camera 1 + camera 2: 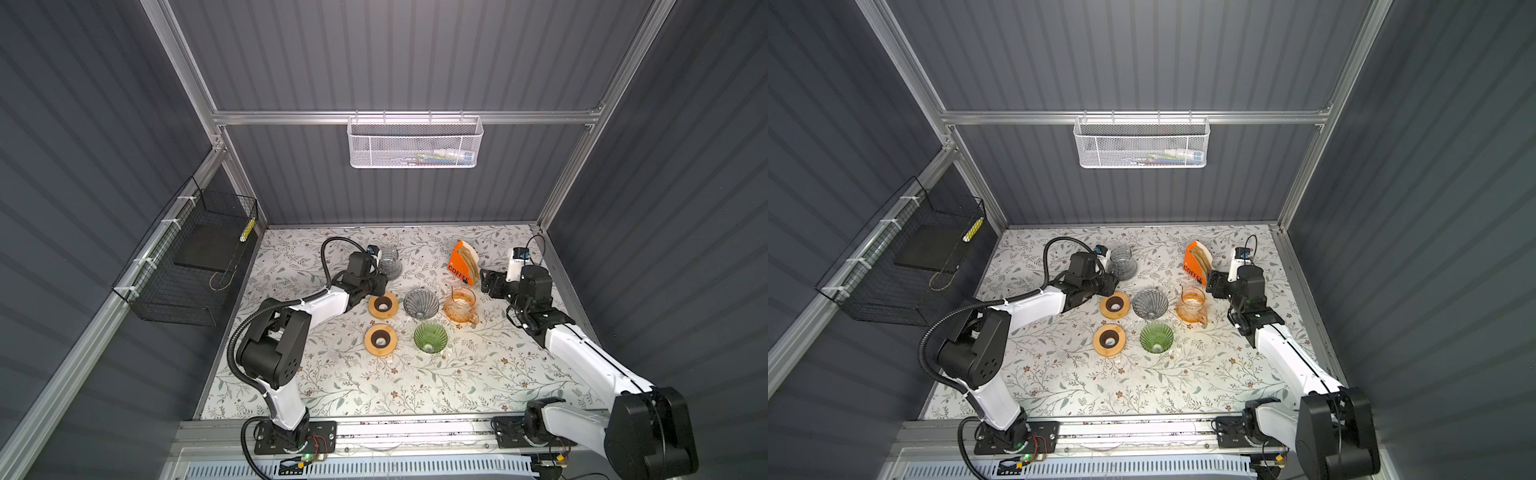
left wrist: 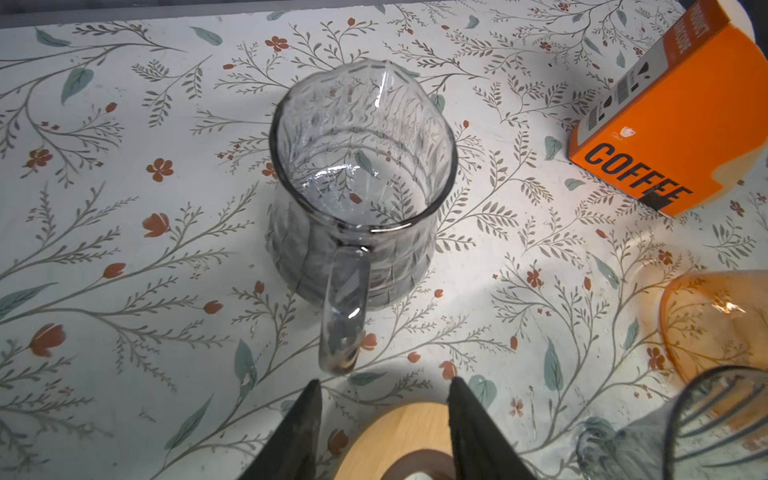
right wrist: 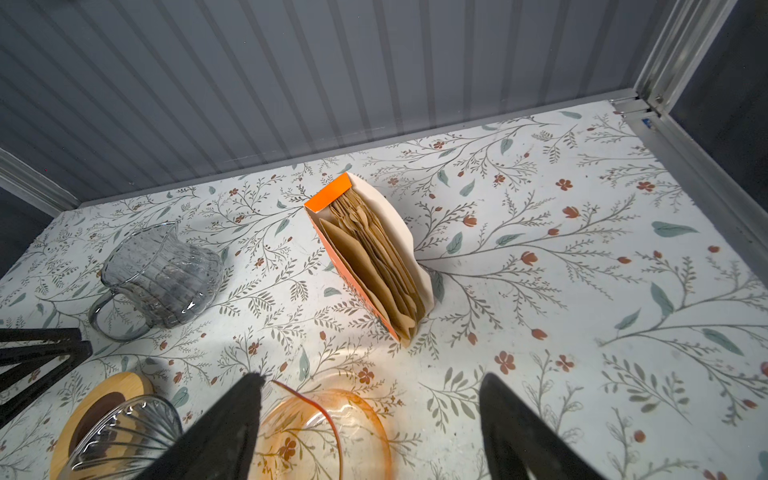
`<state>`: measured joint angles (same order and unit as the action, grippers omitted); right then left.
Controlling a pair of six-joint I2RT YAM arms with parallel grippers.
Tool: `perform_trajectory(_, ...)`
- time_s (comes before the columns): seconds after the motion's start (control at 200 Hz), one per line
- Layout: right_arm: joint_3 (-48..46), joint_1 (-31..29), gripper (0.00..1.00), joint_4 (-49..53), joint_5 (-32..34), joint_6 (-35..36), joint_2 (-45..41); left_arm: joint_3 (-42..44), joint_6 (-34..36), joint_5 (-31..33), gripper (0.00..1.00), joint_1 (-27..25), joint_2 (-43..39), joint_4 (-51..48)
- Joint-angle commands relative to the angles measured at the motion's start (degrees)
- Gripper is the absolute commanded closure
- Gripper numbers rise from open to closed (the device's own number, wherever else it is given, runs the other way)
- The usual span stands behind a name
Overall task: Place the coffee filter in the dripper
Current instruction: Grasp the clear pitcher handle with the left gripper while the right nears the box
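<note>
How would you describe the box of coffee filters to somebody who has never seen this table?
On the floral tabletop, look near the back edge, right of the middle in both top views. An orange cardboard box stands there, just behind the orange glass jug. It alone is opaque cardboard, printed COFFEE, with brown paper filters in its open top.

Orange filter box [image 1: 459, 266], brown filters [image 3: 374, 257]; grey dripper [image 1: 421, 303], green dripper [image 1: 430, 337]; amber jug [image 1: 459, 305]; floral tabletop [image 1: 374, 386]

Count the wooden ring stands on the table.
2. One wooden ring stand sits beside the grey dripper; the other sits beside the green dripper, nearer the arm bases. None seems hidden.
</note>
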<state>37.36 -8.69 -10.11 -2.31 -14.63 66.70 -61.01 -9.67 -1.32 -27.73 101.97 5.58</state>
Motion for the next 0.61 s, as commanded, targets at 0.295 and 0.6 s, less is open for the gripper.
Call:
perform_trajectory(0.295, 2.34, -0.28, 0.22, 0.80, -2.59, -1.03, 1.70, -3.76, 0.05, 4.55, 0.61, -0.40, 5.31, 1.20)
perform_trajectory(0.6, 3.44, -0.36, 0.22, 2.28, -3.03, -0.31, 1.46, -5.27, 1.25, 8.15, 0.54, -0.40, 6.78, 2.21)
